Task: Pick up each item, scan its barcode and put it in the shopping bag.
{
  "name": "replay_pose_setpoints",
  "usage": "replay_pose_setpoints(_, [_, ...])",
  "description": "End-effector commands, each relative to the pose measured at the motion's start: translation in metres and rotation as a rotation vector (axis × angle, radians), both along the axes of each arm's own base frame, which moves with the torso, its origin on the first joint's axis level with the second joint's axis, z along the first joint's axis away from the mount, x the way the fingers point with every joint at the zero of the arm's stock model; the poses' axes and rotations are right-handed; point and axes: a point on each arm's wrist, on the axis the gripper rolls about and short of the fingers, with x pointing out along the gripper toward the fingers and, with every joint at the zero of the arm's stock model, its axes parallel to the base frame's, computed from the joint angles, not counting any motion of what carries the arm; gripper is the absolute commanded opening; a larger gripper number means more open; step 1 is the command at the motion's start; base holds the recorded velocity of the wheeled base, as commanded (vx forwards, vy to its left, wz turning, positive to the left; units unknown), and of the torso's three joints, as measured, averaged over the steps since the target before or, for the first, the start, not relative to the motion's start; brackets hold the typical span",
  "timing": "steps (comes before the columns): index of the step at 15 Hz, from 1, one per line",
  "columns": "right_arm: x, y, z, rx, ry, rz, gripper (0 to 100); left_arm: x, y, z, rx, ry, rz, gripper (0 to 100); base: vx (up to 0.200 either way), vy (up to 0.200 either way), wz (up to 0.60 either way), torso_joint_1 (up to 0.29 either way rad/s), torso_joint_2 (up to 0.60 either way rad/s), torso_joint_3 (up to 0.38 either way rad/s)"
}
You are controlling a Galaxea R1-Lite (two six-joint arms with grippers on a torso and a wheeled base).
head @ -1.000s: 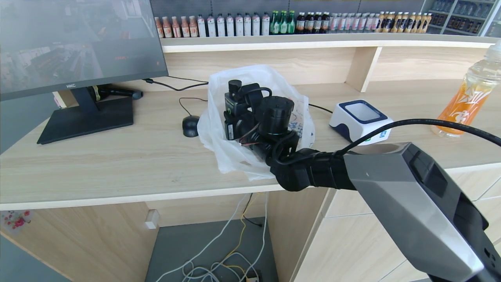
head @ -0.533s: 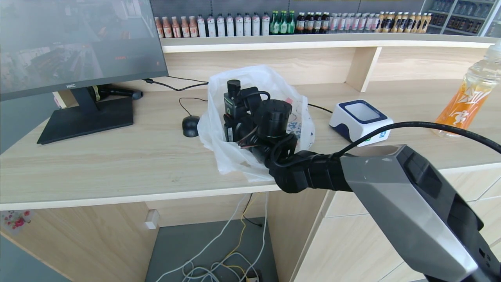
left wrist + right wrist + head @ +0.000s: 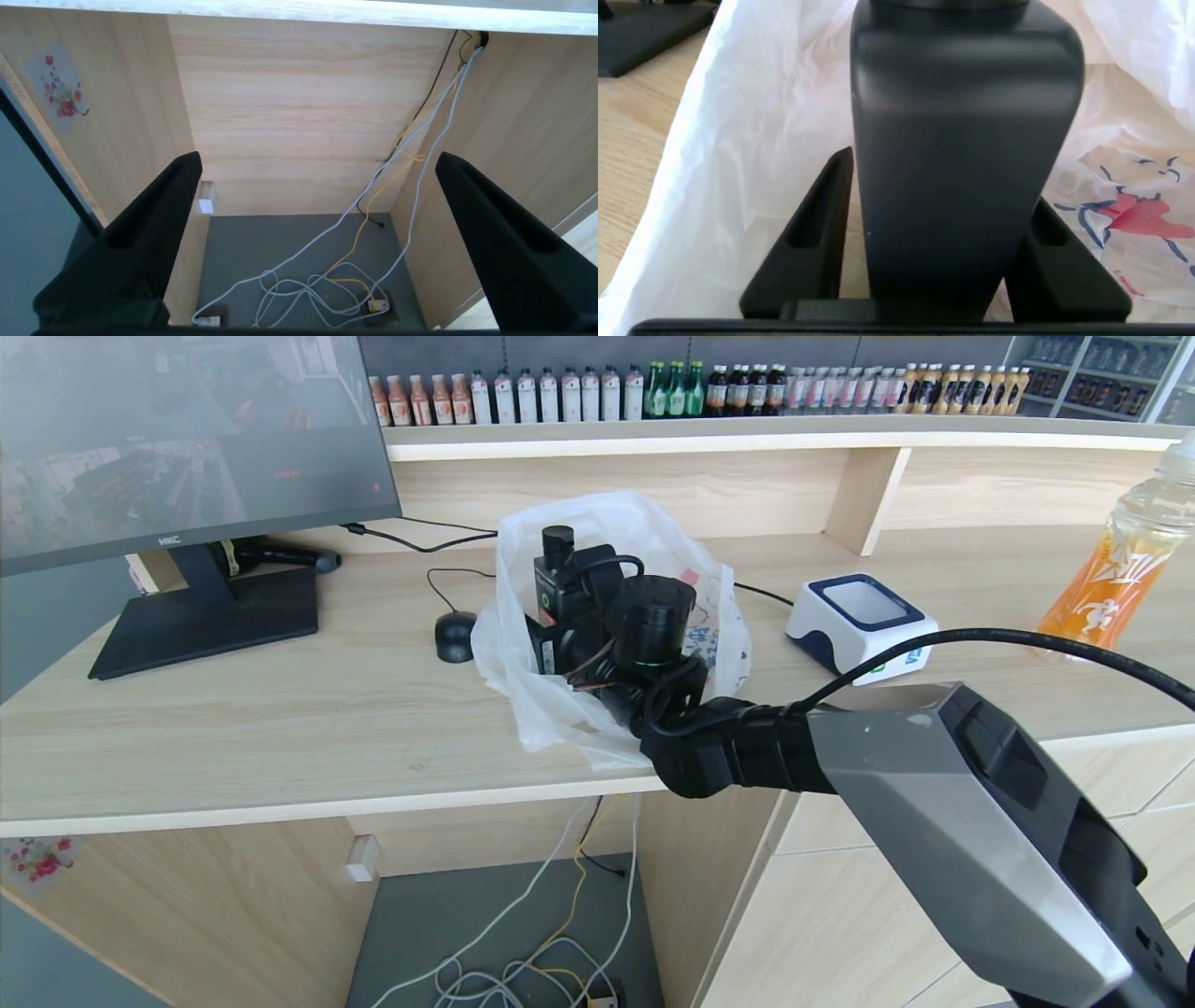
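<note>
Right wrist view: gripper (image 3: 945,182) releases dark item (image 3: 962,84), long axis into shopping bag (image 3: 738,140).

The shopping bag (image 3: 509,649) is thin white plastic film, half translucent, crinkled and faintly glossy, and the counter (image 3: 280,709) under it is pale wood-grain board with a smooth matt face. The dark item (image 3: 962,112) at the right gripper (image 3: 948,187) has a smooth shell with a dull satin sheen; its material cannot be determined. To the right, the scanner (image 3: 854,630) is glossy white plastic with a dark blue rim and a glassy top window, the bottle (image 3: 1111,579) at far right is clear plastic under a glossy orange label, and the left gripper (image 3: 318,168) has fingers (image 3: 140,243) of matt black plastic.
</note>
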Motion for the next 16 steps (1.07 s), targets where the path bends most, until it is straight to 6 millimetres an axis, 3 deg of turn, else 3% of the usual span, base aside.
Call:
replay_pose_setpoints(1, [0.0,0.0,0.001,0.007,-0.012,0.005,100,0.0,0.0,0.0,0.0,-0.001,0.001,100,0.0,0.0,0.0,0.0,0.0,0.0])
replay_pose_setpoints(5, [-0.003,-0.002,0.013,0.031,-0.048,0.007,100,0.0,0.0,0.0,0.0,-0.001,0.001,100,0.0,0.0,0.0,0.0,0.0,0.0])
replay_pose_setpoints(16, [-0.032,-0.019,0.087,0.13,-0.167,0.012,100,0.0,0.0,0.0,0.0,-0.001,-0.001,100,0.0,0.0,0.0,0.0,0.0,0.0])
